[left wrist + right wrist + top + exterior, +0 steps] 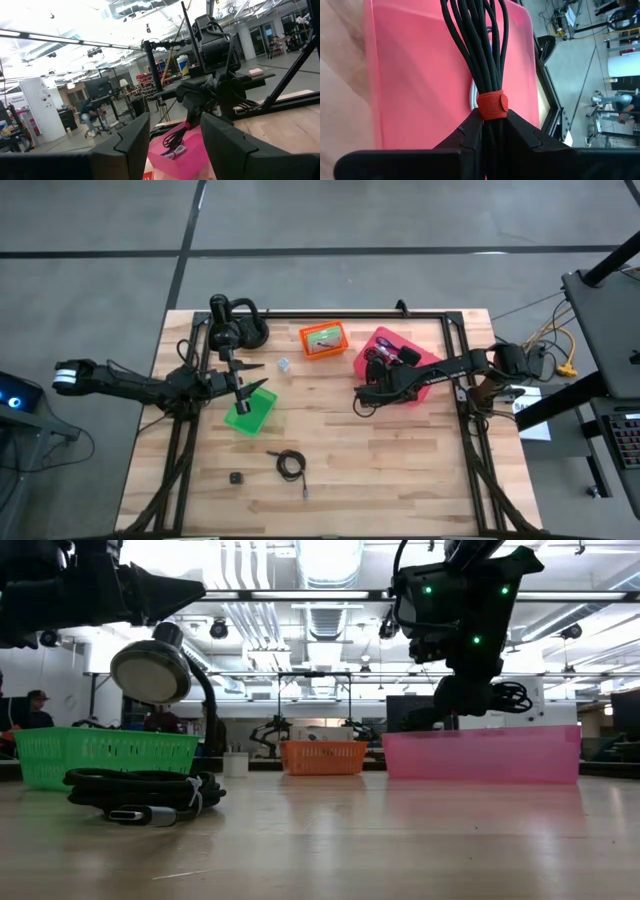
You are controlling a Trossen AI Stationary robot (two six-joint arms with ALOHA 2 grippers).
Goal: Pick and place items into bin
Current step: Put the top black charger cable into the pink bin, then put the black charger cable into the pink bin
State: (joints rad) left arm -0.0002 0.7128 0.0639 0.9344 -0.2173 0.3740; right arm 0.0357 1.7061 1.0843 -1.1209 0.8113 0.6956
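Jaws of the right gripper (492, 131) pinch a bundled black cable (479, 45) tied with a red fabric strap (491, 105), holding it directly over the translucent pink plastic bin (415, 75) near the right far part of the wooden tabletop (400, 460). Release looks like the step in hand, and it seems best done low and centred between the bin walls, so the loops drop inside rather than drape over a rim. Over by the left edge, the left gripper (172, 137) hangs with fingers parted and empty above the green mesh basket (249, 411). Another coiled black cable (291, 464) and a tiny black block (236, 478) lie near the front edge.
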